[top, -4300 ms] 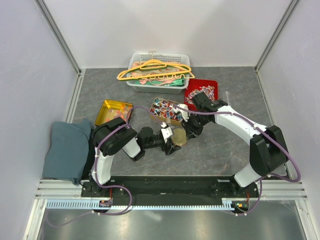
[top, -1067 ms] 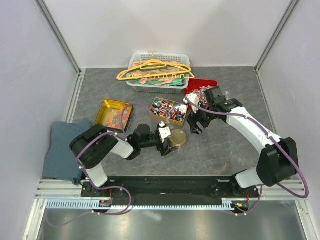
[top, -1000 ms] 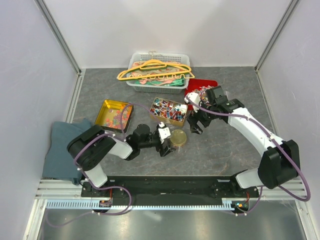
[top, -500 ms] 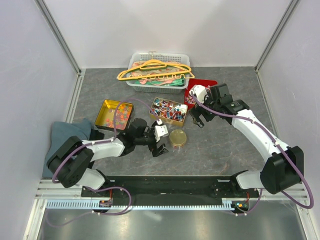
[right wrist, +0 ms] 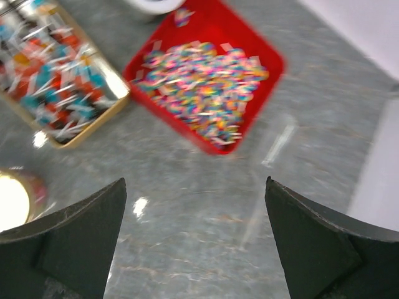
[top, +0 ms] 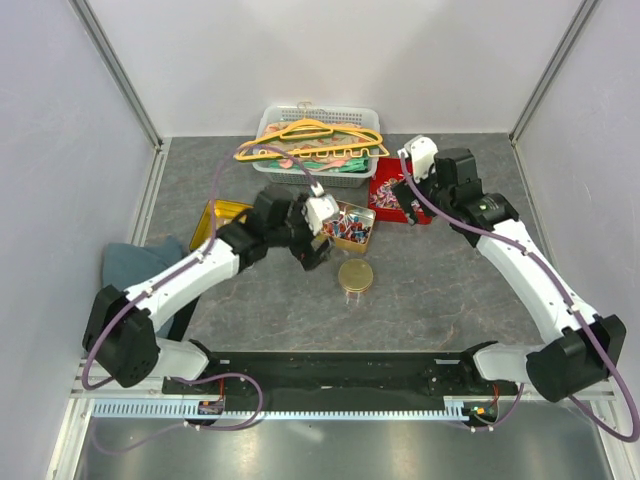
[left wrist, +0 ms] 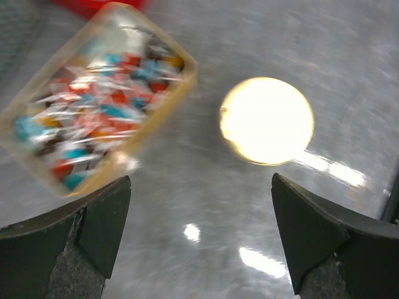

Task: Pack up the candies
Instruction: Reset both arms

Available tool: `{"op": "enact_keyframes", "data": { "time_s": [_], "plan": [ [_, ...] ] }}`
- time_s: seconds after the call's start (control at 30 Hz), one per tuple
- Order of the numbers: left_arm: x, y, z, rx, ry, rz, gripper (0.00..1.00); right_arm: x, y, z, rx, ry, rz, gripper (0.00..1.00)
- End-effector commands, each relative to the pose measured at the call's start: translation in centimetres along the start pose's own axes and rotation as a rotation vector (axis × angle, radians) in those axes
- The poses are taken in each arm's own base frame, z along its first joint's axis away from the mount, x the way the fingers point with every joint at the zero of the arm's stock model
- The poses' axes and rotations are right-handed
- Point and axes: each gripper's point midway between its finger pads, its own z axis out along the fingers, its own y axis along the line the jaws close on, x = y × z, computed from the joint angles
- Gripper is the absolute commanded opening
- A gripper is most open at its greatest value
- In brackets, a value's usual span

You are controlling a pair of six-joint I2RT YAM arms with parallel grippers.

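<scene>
We held the left gripper (left wrist: 199, 249) spread wide and empty above the table, with the rectangular gold tin (left wrist: 187, 70) of red, blue and white wrapped candies (left wrist: 93, 118) ahead to its left and the round gold container (left wrist: 267, 120) ahead to its right. The right gripper (right wrist: 193, 249) was likewise wide and empty, with the red tray (right wrist: 240, 34) of small multicoloured candies (right wrist: 202, 93) just ahead of it. We judged this the retreat from the closed gold container; next, both arms needed to go on withdrawing.

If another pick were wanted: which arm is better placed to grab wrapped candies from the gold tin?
Probably left: left gripper, open, hangs beside that tin; right gripper faces the red tray.
</scene>
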Motion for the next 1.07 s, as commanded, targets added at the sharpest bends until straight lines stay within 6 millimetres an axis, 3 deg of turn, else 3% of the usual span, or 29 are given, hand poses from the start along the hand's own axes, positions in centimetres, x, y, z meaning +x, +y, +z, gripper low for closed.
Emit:
{"op": "enact_keyframes", "data": {
  "time_s": [0.0, 0.03, 0.07, 0.13, 0.17, 0.23, 0.27, 0.33, 0.37, 0.43, 0.47, 0.6, 0.77, 1.03],
  "plan": [
    [-2.7, 8.4, -6.4, -0.326, 0.042, -0.101, 0.99, -4.3, -6.1, -4.4, 0.312, -0.145, 0.082, 0.98],
    [-3.1, 11.0, -8.9, -0.407, 0.015, -0.141, 0.99, -4.4, -7.2, -5.2, 0.375, -0.153, 0.092, 0.98],
    [-5.0, 13.0, -11.1, -0.488, -0.026, -0.151, 0.99, -4.8, -7.7, -5.8, 0.406, -0.168, 0.095, 0.98],
    [-5.6, 16.1, -15.1, -0.628, -0.042, -0.208, 0.99, -5.8, -9.3, -7.7, 0.487, -0.212, 0.113, 0.98],
    [-7.8, 17.6, -17.8, -0.716, -0.079, -0.200, 0.99, -5.9, -10.3, -8.7, 0.550, -0.216, 0.122, 0.98],
    [-8.2, 19.3, -21.6, -0.810, -0.089, -0.228, 0.99, -6.7, -11.6, -10.8, 0.627, -0.264, 0.119, 0.98],
    [-10.4, 19.7, -24.2, -0.847, -0.147, -0.214, 0.99, -7.0, -12.7, -12.0, 0.698, -0.285, 0.135, 0.98],
    [-11.0, 20.9, -28.0, -0.929, -0.182, -0.236, 0.99, -7.2, -13.6, -13.9, 0.760, -0.312, 0.121, 0.98],
    [-13.0, 20.8, -30.1, -0.949, -0.238, -0.214, 0.99, -7.7, -14.3, -15.1, 0.810, -0.351, 0.140, 0.98],
    [-13.4, 21.0, -32.4, -0.990, -0.252, -0.217, 0.99, -7.7, -14.8, -17.0, 0.857, -0.386, 0.143, 0.98],
    [-14.7, 20.8, -33.6, -1.001, -0.285, -0.201, 0.99, -7.9, -15.1, -17.8, 0.874, -0.408, 0.155, 0.98],
    [-15.1, 20.2, -35.0, -1.015, -0.303, -0.202, 0.99, -8.8, -15.2, -20.1, 0.876, -0.471, 0.175, 0.98],
    [-13.8, 20.0, -34.7, -1.019, -0.280, -0.221, 0.99, -9.2, -15.2, -20.7, 0.867, -0.485, 0.171, 0.98],
    [-14.0, 19.7, -34.7, -1.013, -0.290, -0.223, 0.99, -10.3, -15.2, -22.2, 0.853, -0.549, 0.171, 0.98]
  ]
}}
